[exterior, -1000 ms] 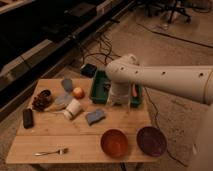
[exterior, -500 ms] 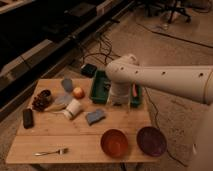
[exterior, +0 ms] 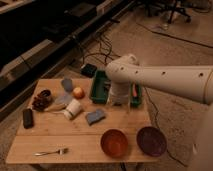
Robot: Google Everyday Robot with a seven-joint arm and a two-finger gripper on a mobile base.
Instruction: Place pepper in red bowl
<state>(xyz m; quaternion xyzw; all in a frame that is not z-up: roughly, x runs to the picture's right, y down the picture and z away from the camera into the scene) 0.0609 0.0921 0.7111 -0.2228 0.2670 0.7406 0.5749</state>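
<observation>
At far edge of table [exterior: 75,136]: green tray [exterior: 96,90], partly covered by arm.
Gripper [exterior: 119,100]: raised high in front of the tray, pointing down, largely hidden by the wrist.
Jaws: spread wide apart; nothing seen held, contact with tray not discernible.
Pepper [exterior: 135,90]: lying in tray along its right wall, ungrasped.
Red bowl [exterior: 114,142]: near front edge of table, right of centre, beside maroon bowl [exterior: 151,141] at front right corner.

A: Report any displacement since the previous check.

B: None detectable. The gripper [exterior: 120,99] remains stationed high above the table, in front of the green tray [exterior: 97,89]. Arm posture and object positions read identical.
</observation>
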